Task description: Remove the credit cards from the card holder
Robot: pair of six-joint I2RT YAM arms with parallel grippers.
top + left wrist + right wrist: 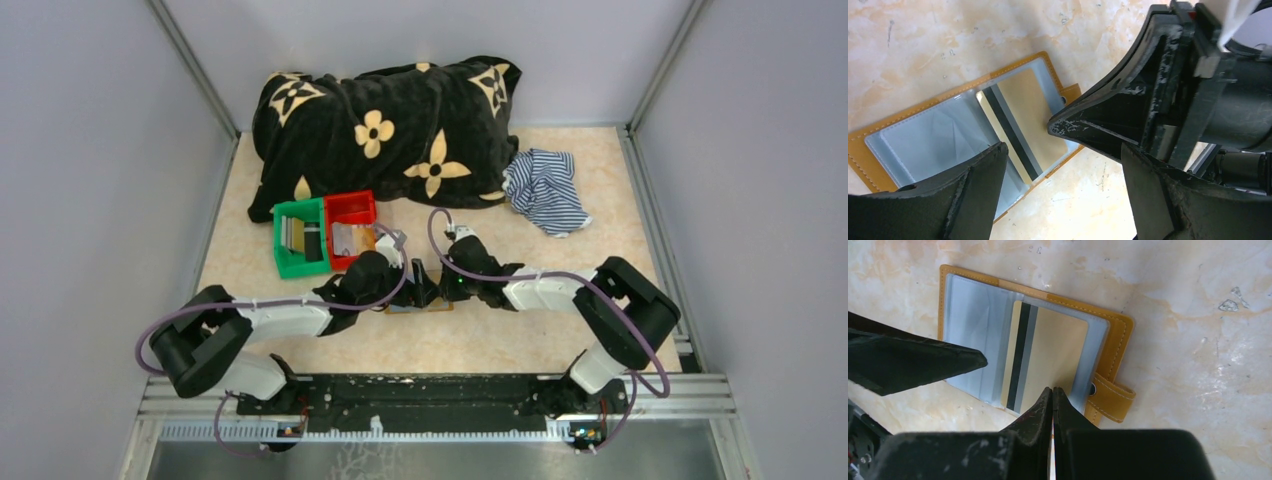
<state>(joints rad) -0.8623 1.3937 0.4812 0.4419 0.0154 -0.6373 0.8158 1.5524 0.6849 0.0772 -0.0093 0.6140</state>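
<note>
Card holder (1120,335) lies open, tan, yellowish striped credit card (1058,345) inside; right end effector (1052,390) closed, left end effector (1062,149) wide.

You see the holder (1120,340) in tan stitched leather, or something like it, with glossy clear plastic pockets. The card (1055,350) shines pale gold. The fingers (1033,425) are matt black and scuffed. The table (1198,315) looks smooth and marbled.

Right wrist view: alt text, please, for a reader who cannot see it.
An open tan card holder lies on a marbled table, one yellowish credit card with a dark stripe in its tab-side pocket. The right end effector, shut, has its tips at the card's near edge; a left end effector finger points over the other pocket.
</note>
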